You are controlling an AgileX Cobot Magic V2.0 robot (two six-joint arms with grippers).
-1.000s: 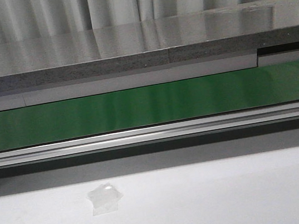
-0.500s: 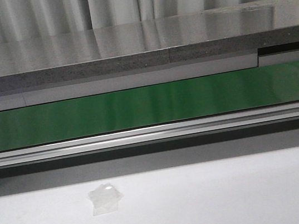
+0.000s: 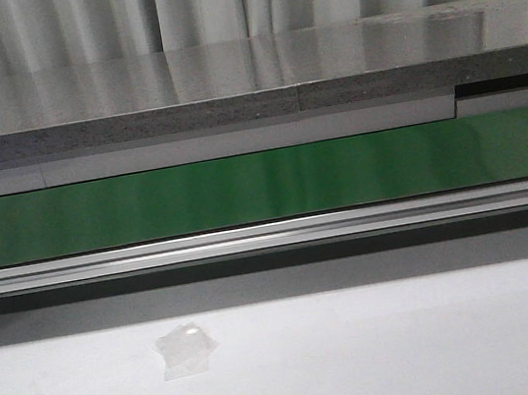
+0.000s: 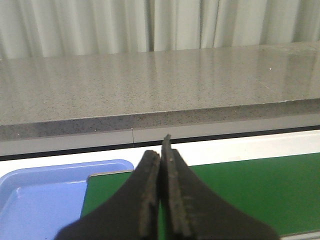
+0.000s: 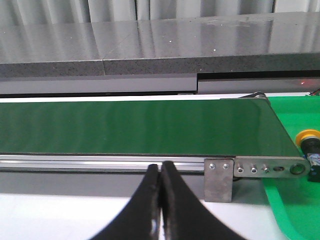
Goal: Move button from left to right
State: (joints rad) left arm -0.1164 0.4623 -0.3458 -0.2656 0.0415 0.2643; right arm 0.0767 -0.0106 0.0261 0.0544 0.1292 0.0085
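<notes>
The button (image 5: pixel 310 147), with a yellow cap and black body, lies at the far edge of the right wrist view on a green tray (image 5: pixel 295 210) past the belt's end. My right gripper (image 5: pixel 161 169) is shut and empty, in front of the belt's aluminium rail, apart from the button. My left gripper (image 4: pixel 161 150) is shut and empty, over the other end of the green conveyor belt (image 4: pixel 240 195), next to a blue tray (image 4: pixel 35 200). No gripper or button shows in the front view.
The green conveyor belt (image 3: pixel 262 186) runs across the front view with an aluminium rail (image 3: pixel 270 236) along its near side. A grey stone counter (image 3: pixel 227 84) stands behind it. Two pieces of clear tape (image 3: pixel 185 348) lie on the white table. A metal bracket (image 5: pixel 219 177) ends the rail.
</notes>
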